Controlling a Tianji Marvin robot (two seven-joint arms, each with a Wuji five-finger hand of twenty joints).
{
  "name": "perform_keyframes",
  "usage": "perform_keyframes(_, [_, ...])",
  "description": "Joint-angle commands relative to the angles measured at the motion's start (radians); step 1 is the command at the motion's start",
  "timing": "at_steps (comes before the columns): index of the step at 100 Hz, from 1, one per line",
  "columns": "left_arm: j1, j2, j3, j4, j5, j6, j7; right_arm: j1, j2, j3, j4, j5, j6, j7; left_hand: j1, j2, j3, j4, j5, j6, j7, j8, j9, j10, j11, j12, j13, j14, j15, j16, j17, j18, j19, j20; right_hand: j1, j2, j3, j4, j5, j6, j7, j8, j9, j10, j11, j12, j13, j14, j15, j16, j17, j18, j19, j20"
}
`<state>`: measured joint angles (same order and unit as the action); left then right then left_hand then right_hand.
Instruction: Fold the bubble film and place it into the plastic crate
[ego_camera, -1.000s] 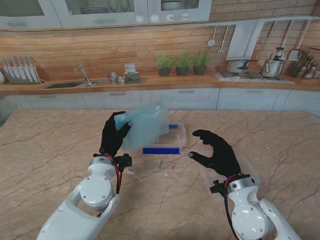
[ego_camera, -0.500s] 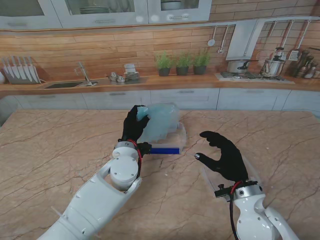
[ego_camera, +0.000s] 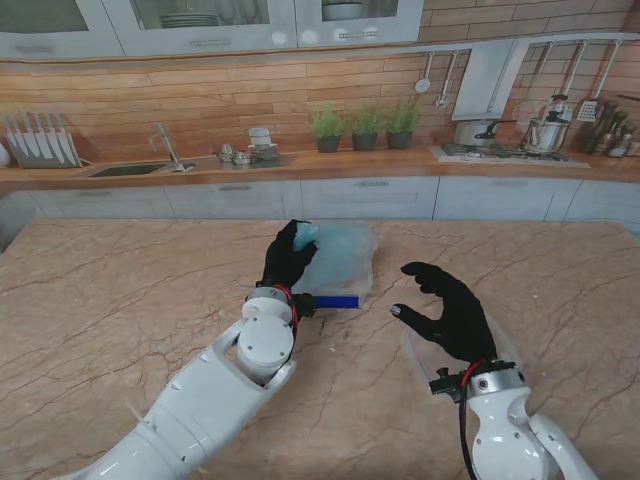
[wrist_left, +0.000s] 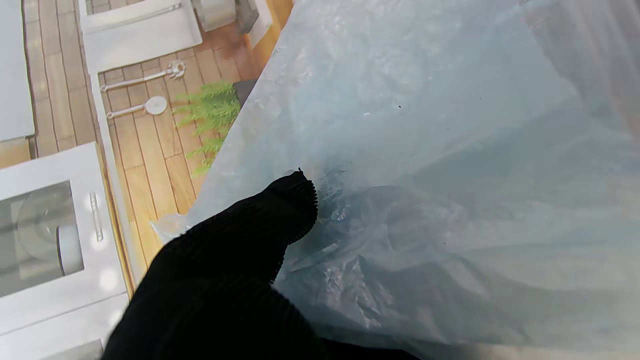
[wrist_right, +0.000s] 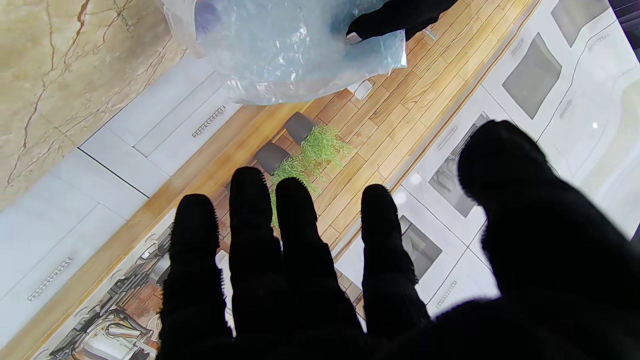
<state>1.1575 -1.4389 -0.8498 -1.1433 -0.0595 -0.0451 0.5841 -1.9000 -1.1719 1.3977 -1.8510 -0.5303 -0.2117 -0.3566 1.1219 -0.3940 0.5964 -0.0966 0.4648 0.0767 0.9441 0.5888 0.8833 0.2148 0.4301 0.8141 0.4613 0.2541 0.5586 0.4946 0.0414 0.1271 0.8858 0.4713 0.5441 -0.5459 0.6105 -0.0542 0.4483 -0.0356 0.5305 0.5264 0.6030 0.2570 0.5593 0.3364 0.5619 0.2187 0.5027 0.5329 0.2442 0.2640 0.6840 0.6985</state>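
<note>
The pale blue bubble film (ego_camera: 338, 258) is bunched and folded over, held up by my left hand (ego_camera: 286, 256), which pinches its left edge. The film hangs over the clear plastic crate with the blue rim (ego_camera: 338, 300), hiding most of it. In the left wrist view the film (wrist_left: 425, 175) fills the picture and my thumb (wrist_left: 280, 210) presses on it. My right hand (ego_camera: 445, 305) hovers to the right of the crate, open, fingers spread, holding nothing. The right wrist view shows its fingers (wrist_right: 295, 260) with the film (wrist_right: 290, 50) beyond them.
The marble table (ego_camera: 100, 300) stretches wide on both sides of the crate. Behind its far edge runs a kitchen counter with a sink (ego_camera: 130, 168), potted herbs (ego_camera: 365, 128) and a stove with pots (ego_camera: 500, 135).
My left hand has carried the film forward and to the right, from the left of the crate to over it, and lowered it. The right hand has barely moved.
</note>
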Motion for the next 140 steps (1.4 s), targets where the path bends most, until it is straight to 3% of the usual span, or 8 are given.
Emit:
perform_keyframes(1, [0.001,-0.013,0.005,0.008,-0.015,0.007,0.000,-0.001,-0.005,-0.004,-0.001,0.002,0.002,0.000,-0.009,0.033,-0.047,-0.002,0.010,-0.036,0.041,-0.011,-0.006,-0.019,0.047,-0.032,0.002,0.009,0.016,-0.016,0.003,-0.025,0.026,-0.012,0.006,0.035,-0.023,0.037,0.009,0.001,-0.022,0.008,0.008,0.012,-0.015,0.011,0.019,0.003,0.002,0.010,0.008,-0.005,-0.016,0.023])
perform_keyframes(34, [0.008,-0.035,0.016,-0.002,-0.074,0.032,0.022,0.003,-0.007,-0.007,0.000,0.006,0.014,-0.005,-0.122,0.094,-0.159,0.024,0.040,0.045,0.009,-0.060,-0.183,0.024,0.129,-0.295,-0.126,0.020,-0.018,-0.059,-0.096,-0.044,-0.018,-0.036,0.009,0.042,-0.032,0.040,0.011,0.002,-0.024,0.010,0.009,0.013,-0.017,0.010,0.018,0.003,0.001,0.010,0.007,-0.005,-0.014,0.024])
perform_keyframes(48, [-0.004,-0.041,0.025,0.012,-0.054,0.033,0.033,0.004,-0.007,-0.008,0.000,0.008,0.019,-0.003,-0.134,0.107,-0.176,0.023,0.148,0.134,0.047,-0.132,-0.338,0.018,0.041,-0.380,-0.277,-0.029,-0.081,-0.091,-0.077,-0.099,-0.316,-0.186,0.009,0.043,-0.034,0.040,0.011,0.001,-0.024,0.010,0.010,0.014,-0.017,0.010,0.018,0.003,0.001,0.010,0.006,-0.004,-0.014,0.023])
perform_keyframes(80, [-0.016,-0.044,0.024,0.023,-0.034,0.027,0.052,0.011,-0.006,-0.010,0.005,0.015,0.028,0.005,-0.160,0.184,-0.193,0.018,0.306,0.217,0.032,-0.208,-0.371,0.014,-0.001,-0.460,-0.335,-0.079,-0.116,-0.165,-0.067,-0.146,-0.488,-0.260,0.010,0.048,-0.038,0.041,0.011,0.001,-0.026,0.011,0.009,0.014,-0.019,0.010,0.017,0.003,0.000,0.010,0.006,-0.005,-0.014,0.023])
perform_keyframes(94, [-0.036,-0.051,0.026,0.055,-0.003,0.052,0.073,0.013,-0.006,-0.011,0.007,0.017,0.030,0.009,-0.146,0.195,-0.203,0.015,0.334,0.225,-0.010,-0.222,-0.391,0.002,-0.007,-0.481,-0.353,-0.102,-0.156,-0.184,-0.070,-0.150,-0.715,-0.356,0.009,0.052,-0.040,0.041,0.012,0.001,-0.026,0.011,0.009,0.014,-0.019,0.010,0.018,0.003,0.000,0.010,0.006,-0.005,-0.014,0.023])
perform_keyframes(103, [-0.049,-0.060,0.024,0.080,-0.002,0.073,0.087,0.014,-0.006,-0.011,0.008,0.018,0.030,0.011,-0.144,0.194,-0.199,0.016,0.341,0.228,-0.027,-0.226,-0.406,-0.010,-0.011,-0.484,-0.358,-0.114,-0.198,-0.182,-0.069,-0.156,-0.854,-0.289,0.010,0.053,-0.041,0.041,0.011,0.002,-0.027,0.011,0.008,0.016,-0.019,0.010,0.017,0.005,0.000,0.010,0.005,-0.005,-0.014,0.023])
perform_keyframes(116, [-0.061,-0.072,0.015,0.104,-0.032,0.103,0.095,0.015,-0.006,-0.011,0.008,0.018,0.030,0.012,-0.128,0.185,-0.190,0.017,0.352,0.244,-0.048,-0.239,-0.426,-0.045,-0.014,-0.485,-0.360,-0.124,-0.244,-0.188,-0.066,-0.162,-0.881,-0.301,0.010,0.056,-0.042,0.041,0.012,0.002,-0.027,0.011,0.010,0.017,-0.019,0.010,0.017,0.006,0.000,0.010,0.006,-0.005,-0.014,0.023])
perform_keyframes(140, [-0.083,-0.080,0.024,0.168,-0.018,0.134,0.081,0.032,0.004,-0.019,0.017,-0.001,0.042,0.047,-0.116,0.157,-0.162,0.019,0.365,0.270,-0.089,-0.264,-0.454,-0.022,-0.025,-0.491,-0.367,-0.118,-0.278,-0.180,-0.060,-0.184,-0.894,-0.328,0.012,0.058,-0.044,0.041,0.014,0.000,-0.027,0.011,0.009,0.015,-0.020,0.009,0.017,0.005,-0.001,0.009,0.005,-0.005,-0.014,0.022])
